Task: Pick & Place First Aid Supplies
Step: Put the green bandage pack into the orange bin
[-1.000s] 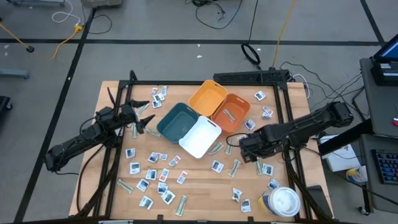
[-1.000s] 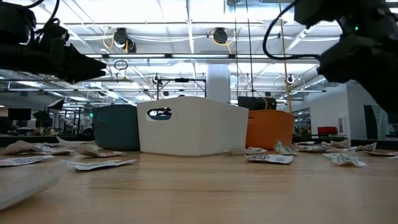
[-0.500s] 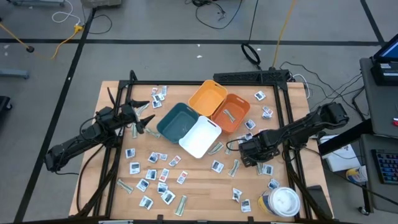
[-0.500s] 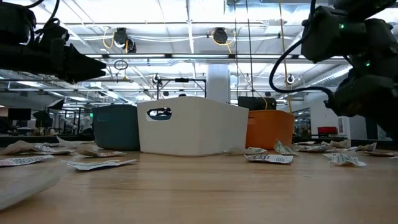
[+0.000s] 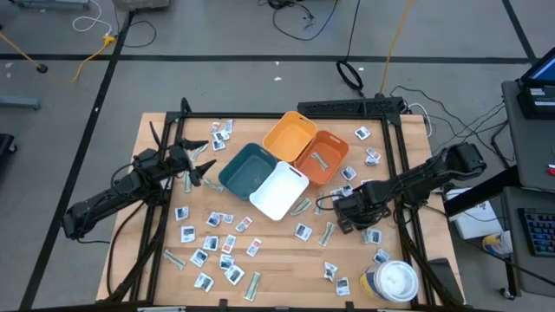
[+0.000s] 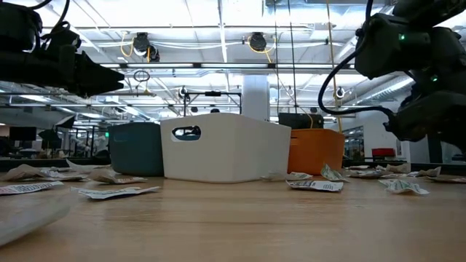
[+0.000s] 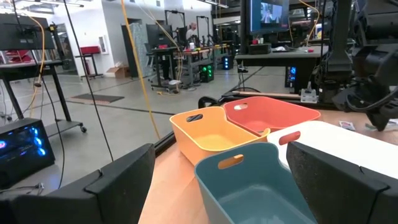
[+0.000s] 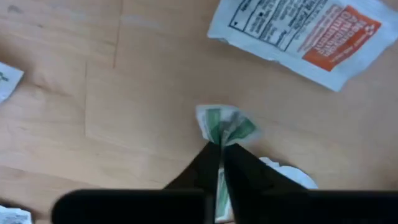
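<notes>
Green-and-white wrapped strip (image 8: 225,126) sits pinched in the right gripper (image 8: 221,163), its length along the fingers; left gripper (image 5: 201,165) waits wide by the teal bin (image 5: 246,169)

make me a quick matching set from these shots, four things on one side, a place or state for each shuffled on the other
Things:
1. right pincer
2. left pincer
3. orange bin
4. white-lidded tub

Places or states:
A. at the table's near right corner
B. open, beside the teal bin
C. shut on a green-marked strip
D. holds one strip inside

Pairs: 1-C, 2-B, 3-D, 4-A
</notes>
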Controlling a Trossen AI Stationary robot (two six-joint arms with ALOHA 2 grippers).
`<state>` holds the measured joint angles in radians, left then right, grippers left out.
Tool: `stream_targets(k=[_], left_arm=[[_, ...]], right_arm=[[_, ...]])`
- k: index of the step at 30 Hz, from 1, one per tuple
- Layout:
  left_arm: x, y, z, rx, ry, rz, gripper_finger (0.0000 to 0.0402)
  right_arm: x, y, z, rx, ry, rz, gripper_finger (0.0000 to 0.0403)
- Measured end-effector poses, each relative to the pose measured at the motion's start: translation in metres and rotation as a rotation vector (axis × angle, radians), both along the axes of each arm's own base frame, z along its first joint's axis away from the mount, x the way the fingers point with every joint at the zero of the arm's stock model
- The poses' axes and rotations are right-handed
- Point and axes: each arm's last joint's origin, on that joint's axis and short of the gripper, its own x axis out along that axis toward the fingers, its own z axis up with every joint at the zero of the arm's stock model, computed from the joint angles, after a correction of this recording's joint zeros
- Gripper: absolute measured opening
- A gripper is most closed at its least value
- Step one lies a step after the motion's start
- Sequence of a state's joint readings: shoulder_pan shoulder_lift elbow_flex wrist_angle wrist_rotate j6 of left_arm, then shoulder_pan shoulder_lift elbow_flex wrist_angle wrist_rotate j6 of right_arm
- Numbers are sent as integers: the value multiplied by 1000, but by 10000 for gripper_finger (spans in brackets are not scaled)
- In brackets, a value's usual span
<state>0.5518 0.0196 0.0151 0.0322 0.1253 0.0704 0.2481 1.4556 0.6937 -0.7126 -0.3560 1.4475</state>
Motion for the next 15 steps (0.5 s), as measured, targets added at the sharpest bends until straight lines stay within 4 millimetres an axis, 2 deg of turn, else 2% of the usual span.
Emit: stream_targets(k=[5,15], left_arm=[[0,0,0,0,0,0,367],[0,0,0,0,0,0,367]], right_arm=[[6,-3,12,-12,-21,43,9],[20,-25,61,0,-53,206,2]])
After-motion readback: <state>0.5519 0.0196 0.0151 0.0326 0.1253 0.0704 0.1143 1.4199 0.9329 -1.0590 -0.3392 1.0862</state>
